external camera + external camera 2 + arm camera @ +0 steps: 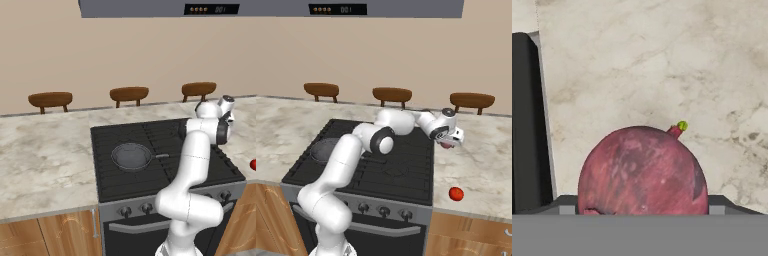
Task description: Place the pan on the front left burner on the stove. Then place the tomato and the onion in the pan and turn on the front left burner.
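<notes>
Presently the dull pinkish-red onion [643, 170] is clamped in the gripper [448, 144], held above the marble surface [481, 160] beside the black stove [401, 170]. The shallow dark grey pan [132, 156] sits on the front left burner [125, 165]. A loose grip could let the round onion slip and roll away in transit.

Pan [131, 156] on front left burner [125, 165]; tomato [456, 194] on counter [481, 165] right of stove [401, 170].

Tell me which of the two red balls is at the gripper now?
The onion, dull pinkish-red with a small green tip, sits at the gripper. The glossy bright red tomato lies apart on the counter.
</notes>
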You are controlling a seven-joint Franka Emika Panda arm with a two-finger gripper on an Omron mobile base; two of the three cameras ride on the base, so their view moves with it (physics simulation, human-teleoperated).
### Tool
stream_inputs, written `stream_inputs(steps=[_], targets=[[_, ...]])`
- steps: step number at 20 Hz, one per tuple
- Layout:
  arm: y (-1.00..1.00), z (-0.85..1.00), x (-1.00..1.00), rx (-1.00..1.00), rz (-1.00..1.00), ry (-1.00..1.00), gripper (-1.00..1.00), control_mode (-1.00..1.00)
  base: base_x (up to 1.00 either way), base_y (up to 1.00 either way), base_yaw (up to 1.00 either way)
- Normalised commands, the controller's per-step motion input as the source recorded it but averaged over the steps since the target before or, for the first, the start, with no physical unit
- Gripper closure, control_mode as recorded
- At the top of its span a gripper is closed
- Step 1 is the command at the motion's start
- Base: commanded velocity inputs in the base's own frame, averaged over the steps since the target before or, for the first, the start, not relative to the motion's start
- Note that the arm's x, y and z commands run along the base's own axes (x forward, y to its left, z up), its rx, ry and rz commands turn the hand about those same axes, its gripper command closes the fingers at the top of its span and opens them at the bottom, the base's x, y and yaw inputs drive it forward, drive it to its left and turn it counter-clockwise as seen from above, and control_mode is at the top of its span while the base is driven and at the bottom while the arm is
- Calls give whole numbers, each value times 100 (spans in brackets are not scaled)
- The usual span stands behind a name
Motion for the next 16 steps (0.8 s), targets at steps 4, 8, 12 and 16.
stream_inputs(steps=[4, 8, 12, 16], targets=[[0, -1, -5, 0, 0, -1, 100, -100, 0, 0, 0], [25, 14, -45, 0, 0, -1, 100, -100, 0, 0, 0], [65, 18, -65, 1, -2, 0, 100, -100, 0, 0, 0], [75, 34, -51, 0, -1, -9, 100, -100, 0, 0, 0]])
